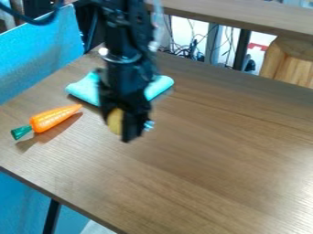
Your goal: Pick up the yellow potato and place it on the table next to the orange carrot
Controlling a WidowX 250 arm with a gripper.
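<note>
Tabletop (202,173) bears a carrot (54,118) and, behind part-open fingers (124,127) gripping a yellow object (114,120), turquoise cloth (87,89).

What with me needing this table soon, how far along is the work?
Grasping looks done: the pincer seems to hold a yellow thing, which is now in hand above the table. Setting it down is left. The carrot and turquoise cloth lie on the table; I can't tell whether either is finished with.
</note>
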